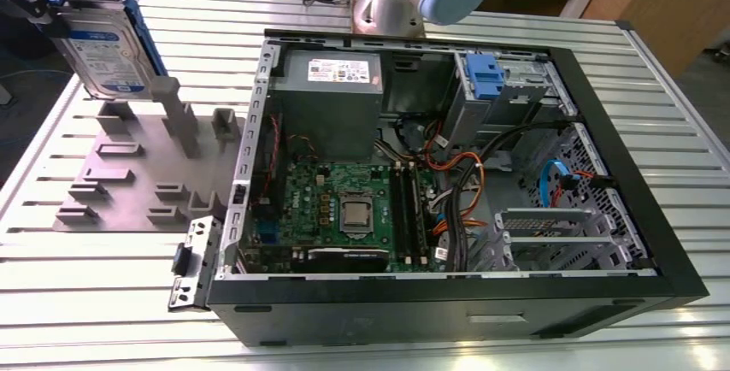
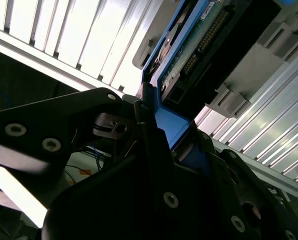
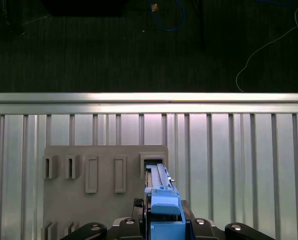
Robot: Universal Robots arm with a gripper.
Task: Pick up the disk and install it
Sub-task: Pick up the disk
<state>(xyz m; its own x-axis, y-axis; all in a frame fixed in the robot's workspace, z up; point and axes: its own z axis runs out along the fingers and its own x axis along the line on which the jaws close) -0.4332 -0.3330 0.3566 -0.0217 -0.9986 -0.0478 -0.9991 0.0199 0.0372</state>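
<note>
Found gripper clamped on the blue carrier edge of the disk. Noted disk upright over grey slotted holder on bench, at exterior view's left of open computer case.

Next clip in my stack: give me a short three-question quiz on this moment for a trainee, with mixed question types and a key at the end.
1. True or false: the disk stands on edge at the grey slotted fixture, outside the computer case.
2. Multiple choice: the claw is shut on A) the fixture, B) the disk's blue carrier, C) the case rim.
3. Fill in: the fixture lies toward the exterior view's ____ of the case.

Key: 1 true; 2 B; 3 left.
</note>
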